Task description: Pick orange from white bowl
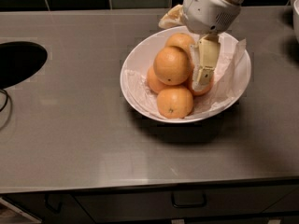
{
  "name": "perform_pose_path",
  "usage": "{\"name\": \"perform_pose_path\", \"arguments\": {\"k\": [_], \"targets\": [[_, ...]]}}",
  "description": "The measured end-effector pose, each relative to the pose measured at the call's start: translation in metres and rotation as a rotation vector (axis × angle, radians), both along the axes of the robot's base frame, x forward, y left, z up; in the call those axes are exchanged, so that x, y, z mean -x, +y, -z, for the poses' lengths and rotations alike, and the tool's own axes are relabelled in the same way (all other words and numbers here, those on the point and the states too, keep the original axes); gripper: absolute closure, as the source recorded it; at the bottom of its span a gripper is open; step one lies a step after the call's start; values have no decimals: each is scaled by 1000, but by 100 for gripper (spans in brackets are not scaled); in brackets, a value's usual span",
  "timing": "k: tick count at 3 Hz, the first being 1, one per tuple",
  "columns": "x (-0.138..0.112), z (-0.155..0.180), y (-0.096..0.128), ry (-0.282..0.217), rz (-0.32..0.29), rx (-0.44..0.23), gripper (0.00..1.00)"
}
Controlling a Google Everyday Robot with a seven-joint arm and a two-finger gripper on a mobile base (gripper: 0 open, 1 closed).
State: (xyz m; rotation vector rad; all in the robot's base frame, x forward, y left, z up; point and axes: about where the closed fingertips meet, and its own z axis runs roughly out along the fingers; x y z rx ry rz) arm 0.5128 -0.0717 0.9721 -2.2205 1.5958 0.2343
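The white bowl (135,64), lined with crinkled translucent wrap, sits on the grey counter right of centre. It holds several oranges in a pile. The orange (171,65), the largest and slightly paler, lies on top of the pile. My gripper (194,59) comes down from the upper right, over the bowl. It is open and empty. One cream finger (204,63) hangs just right of the top orange, in front of a smaller orange (205,87). The other finger (170,18) shows behind the pile at the bowl's far rim.
A dark round opening (18,62) is set in the counter at the left, with a black cable (3,101) beside it. Another white rim (295,6) shows at the right edge. Dark tiles run along the back, and a drawer handle (188,200) is below the front edge.
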Motion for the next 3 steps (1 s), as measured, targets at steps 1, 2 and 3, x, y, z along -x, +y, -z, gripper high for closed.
{"name": "perform_pose_path", "arguments": {"k": [1,2,3], "targets": [[-3,11,7,42,-42,19,3],[-5,20,9,65,-54,32,9],[-5,23,9,69,-57,36,10]]}}
